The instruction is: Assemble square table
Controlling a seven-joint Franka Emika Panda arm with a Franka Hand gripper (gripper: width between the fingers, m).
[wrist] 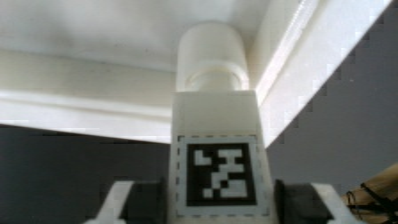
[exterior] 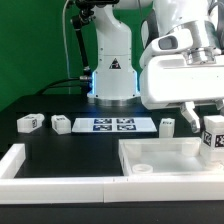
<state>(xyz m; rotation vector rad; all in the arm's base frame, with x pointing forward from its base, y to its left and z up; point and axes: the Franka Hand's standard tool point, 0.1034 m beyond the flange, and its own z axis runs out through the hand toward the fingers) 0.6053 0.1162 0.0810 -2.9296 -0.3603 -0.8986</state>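
The white tray-like tabletop (exterior: 160,158) lies at the front on the exterior view's right, rim up. My gripper (exterior: 207,124) hangs over its right end, shut on a white leg (exterior: 213,138) with a black-and-white tag. In the wrist view the held leg (wrist: 219,130) sits between my fingers (wrist: 125,202), and its rounded end points into an inner corner of the tabletop (wrist: 89,70). I cannot tell whether the leg touches the tray. Three more tagged legs lie on the black table: two at the left (exterior: 28,123) (exterior: 61,124) and one by the tray (exterior: 167,126).
The marker board (exterior: 110,125) lies mid-table in front of the robot base (exterior: 112,75). Long low white wall bars (exterior: 45,185) run along the front and up the left side. A brownish object (wrist: 381,190) shows at the wrist view's edge.
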